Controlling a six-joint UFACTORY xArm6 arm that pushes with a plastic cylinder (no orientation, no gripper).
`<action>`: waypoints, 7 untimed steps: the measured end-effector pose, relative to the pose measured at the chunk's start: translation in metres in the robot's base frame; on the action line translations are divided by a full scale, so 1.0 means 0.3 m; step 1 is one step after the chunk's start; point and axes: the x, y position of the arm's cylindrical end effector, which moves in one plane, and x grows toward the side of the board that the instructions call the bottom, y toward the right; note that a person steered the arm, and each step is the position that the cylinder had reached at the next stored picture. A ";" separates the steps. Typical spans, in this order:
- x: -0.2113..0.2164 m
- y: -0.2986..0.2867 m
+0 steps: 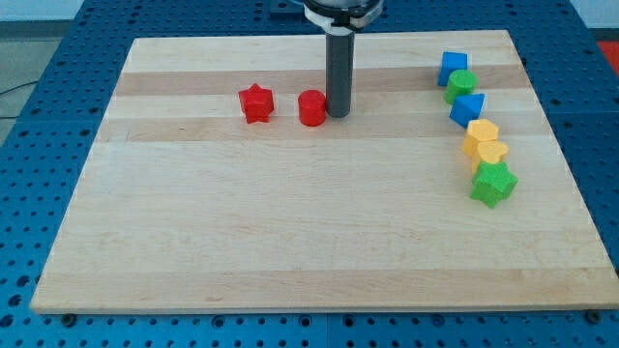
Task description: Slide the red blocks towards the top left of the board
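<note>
A red star block (pixel 256 103) lies on the wooden board (pixel 290 222) in its upper middle-left part. A red cylinder block (pixel 311 108) stands a short way to its right, apart from it. My tip (pixel 338 114) is right against the right side of the red cylinder, touching or nearly touching it. The dark rod rises straight up from there to the view's top.
A column of blocks runs down the board's right side: a blue cube (pixel 452 68), a green cylinder (pixel 462 85), a blue block (pixel 468 108), a yellow hexagon block (pixel 481 135), a yellow block (pixel 491 154) and a green star block (pixel 493 183). Blue perforated table surrounds the board.
</note>
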 end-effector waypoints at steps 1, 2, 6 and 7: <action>0.000 0.000; 0.000 0.000; -0.020 -0.087; -0.016 -0.325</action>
